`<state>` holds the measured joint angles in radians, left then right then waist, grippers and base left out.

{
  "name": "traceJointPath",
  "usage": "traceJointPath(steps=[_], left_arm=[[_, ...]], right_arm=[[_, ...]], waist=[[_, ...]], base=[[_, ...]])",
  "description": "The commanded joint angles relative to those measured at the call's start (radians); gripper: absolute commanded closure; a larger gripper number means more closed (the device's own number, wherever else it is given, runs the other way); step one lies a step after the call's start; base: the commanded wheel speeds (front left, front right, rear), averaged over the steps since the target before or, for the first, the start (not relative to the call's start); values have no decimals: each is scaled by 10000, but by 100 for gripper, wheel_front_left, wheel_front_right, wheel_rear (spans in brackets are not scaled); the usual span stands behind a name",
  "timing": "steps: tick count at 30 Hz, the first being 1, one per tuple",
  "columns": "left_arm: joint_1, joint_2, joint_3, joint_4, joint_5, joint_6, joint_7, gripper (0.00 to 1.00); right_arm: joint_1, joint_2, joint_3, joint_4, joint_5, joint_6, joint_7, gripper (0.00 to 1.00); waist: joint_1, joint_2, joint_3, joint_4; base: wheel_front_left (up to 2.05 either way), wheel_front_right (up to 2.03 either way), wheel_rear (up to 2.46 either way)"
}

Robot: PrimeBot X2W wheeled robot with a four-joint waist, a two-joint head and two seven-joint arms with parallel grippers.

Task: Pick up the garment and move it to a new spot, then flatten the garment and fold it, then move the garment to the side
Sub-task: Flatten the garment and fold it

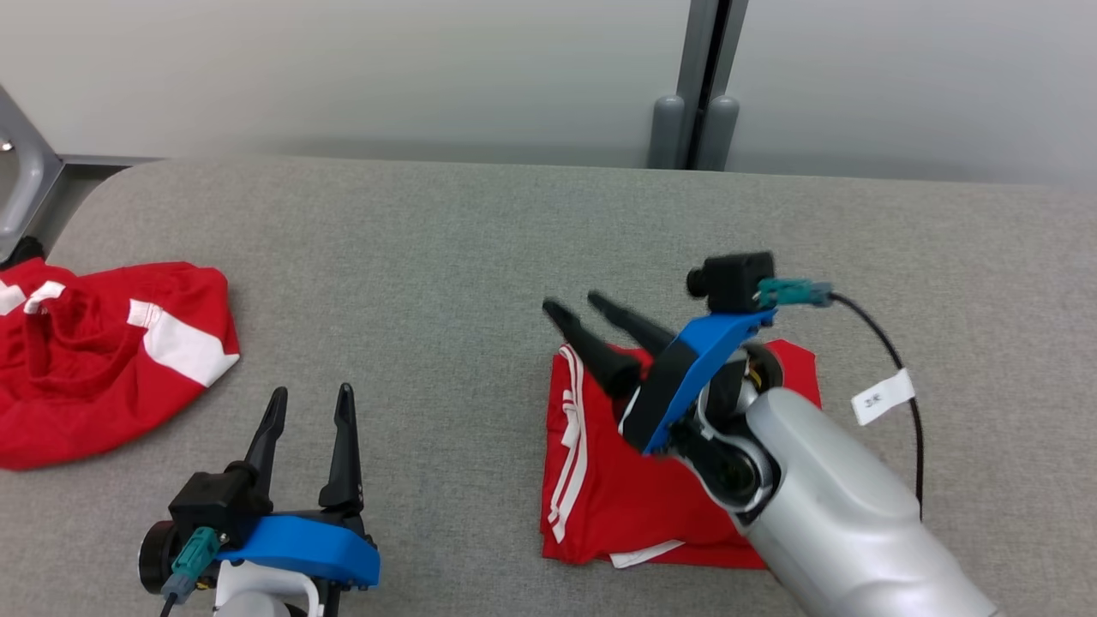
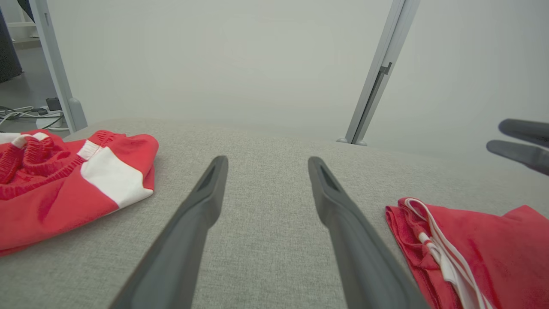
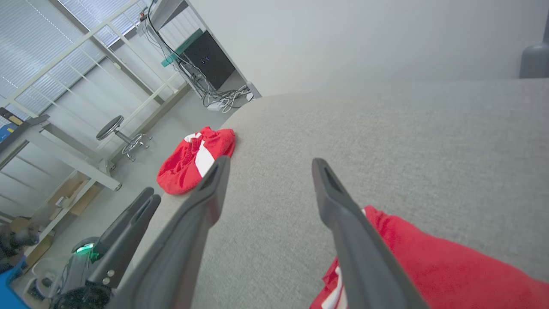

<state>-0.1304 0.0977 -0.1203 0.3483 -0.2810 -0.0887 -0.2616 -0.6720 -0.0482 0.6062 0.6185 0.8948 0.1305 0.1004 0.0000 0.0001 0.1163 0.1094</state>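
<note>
Right gripper [image 1: 571,302], fingers apart and empty, hovers over folded red garment [image 1: 634,497] right of centre on grey table [image 1: 514,240], striped edge facing open, empty left gripper [image 1: 311,392], right arm nearer.

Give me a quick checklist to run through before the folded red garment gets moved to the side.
1. Folded red garment with white stripes lies flat and compact: ok.
2. Right gripper open and empty, over the garment's far left corner: ok.
3. Left gripper open and empty, apart from both garments: ok.
4. Grip on the folded garment: not ok, no fingers closed on it yet.
5. Bare grey fabric tabletop beside the folded garment for a landing spot: ok.
6. Crumpled red and white garment sits securely at the table's left edge: cannot tell.
</note>
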Motion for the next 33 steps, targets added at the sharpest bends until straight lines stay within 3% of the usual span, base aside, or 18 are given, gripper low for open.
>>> traceJointPath(steps=[1, 4, 7, 15, 23, 33], left_arm=[[76, 35, 44, -28, 43, 12, -46, 0], [234, 51, 97, -81, 82, 38, -46, 0], [342, 55, 138, -122, 92, 69, -46, 0], [731, 37, 308, -267, 60, 122, -46, 0], [1013, 128, 489, -382, 63, 137, -46, 0], [1169, 217, 489, -269, 189, 121, -46, 0]], right_arm=[[-294, -45, -144, -29, -155, 5, -479, 0], [-397, -53, -681, 93, -725, 5, -1317, 0], [-55, -622, -1387, 146, -1800, 4, -1976, 0], [2416, -1645, -3985, -742, -4772, 5, -3127, 0], [4770, -939, -5824, -2339, -5919, 4, -2924, 0], [6359, -289, -6616, -4415, -6402, 5, -2271, 0]], waist=[[0, -1, -123, -121], [0, -1, -272, -250], [0, -1, -441, -359], [0, -1, -749, -688], [0, -1, -983, -933], [0, -1, -1222, -1112]], base=[[0, 0, 0], [0, 0, 0], [0, 0, 0], [0, 0, 0], [0, 0, 0], [0, 0, 0]])
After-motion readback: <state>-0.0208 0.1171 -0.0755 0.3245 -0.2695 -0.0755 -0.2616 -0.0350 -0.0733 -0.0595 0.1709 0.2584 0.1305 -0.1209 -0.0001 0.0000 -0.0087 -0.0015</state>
